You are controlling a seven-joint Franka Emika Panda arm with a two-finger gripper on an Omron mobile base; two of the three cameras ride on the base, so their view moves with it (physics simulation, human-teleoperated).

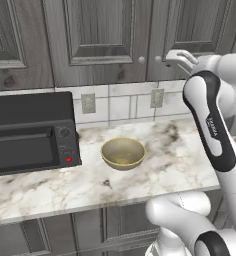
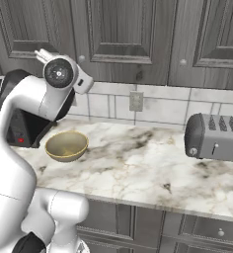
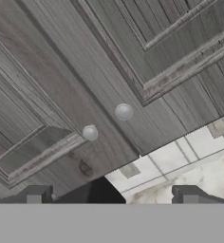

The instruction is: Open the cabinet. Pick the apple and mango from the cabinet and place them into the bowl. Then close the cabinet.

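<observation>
The claw (image 3: 111, 195) is spread wide and holds nothing; its two dark finger tips rise at the bottom of the hand view, well apart from each other. It is raised in front of the cabinet (image 1: 90, 35) and aimed at the seam where the two doors meet. Two small round pale knobs are seen there, one on each side of the seam: the right knob (image 3: 124, 111) and the left knob (image 3: 89, 133). Neither knob is touched yet.

The cabinet is shut, so the apple and the mango are hidden behind the doors. The bowl (image 1: 123, 152) stands empty on the bench (image 1: 180, 165), about midway between its front and back edges, just beside the black microwave (image 1: 30, 132). In the right base view a toaster (image 2: 214, 137) is seen toward the right end of the bench, well apart from the bowl.

The step in hand is judged to be the approach to a door knob. For a clean grasp, one knob should be centred between the finger tips before the claw is closed. The pull should then follow the door's arc about its outer hinge. A straight pull risks slipping off so small a knob.
</observation>
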